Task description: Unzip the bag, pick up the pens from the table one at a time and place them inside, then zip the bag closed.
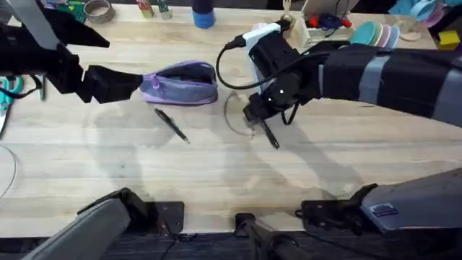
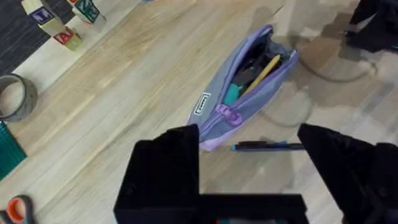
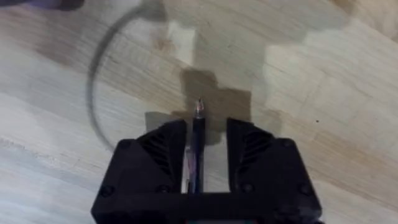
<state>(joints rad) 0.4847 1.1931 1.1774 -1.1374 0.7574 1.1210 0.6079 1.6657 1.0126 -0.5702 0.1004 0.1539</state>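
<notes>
The lavender bag (image 1: 184,83) lies on the table (image 1: 216,173) with its zipper open; in the left wrist view the bag (image 2: 214,102) shows yellow and teal items inside. One black pen (image 1: 172,125) lies just in front of it, the same pen (image 2: 267,146) showing between my left fingers. My left gripper (image 1: 119,83) is open at the bag's left end, both fingers clear of the bag. My right gripper (image 1: 260,112) is right of the bag, closing on a second pen (image 1: 271,135). That pen's tip (image 3: 199,109) pokes out between the fingers and points toward the table's far edge.
A tape roll (image 1: 97,9), a blue bottle (image 1: 203,14) and letter blocks (image 2: 62,31) line the far edge. Orange-handled scissors (image 2: 18,208) and teal ones (image 1: 7,90) lie at the left. Boxes and bowls (image 1: 375,32) crowd the far right. Bare wood stretches in front of the bag.
</notes>
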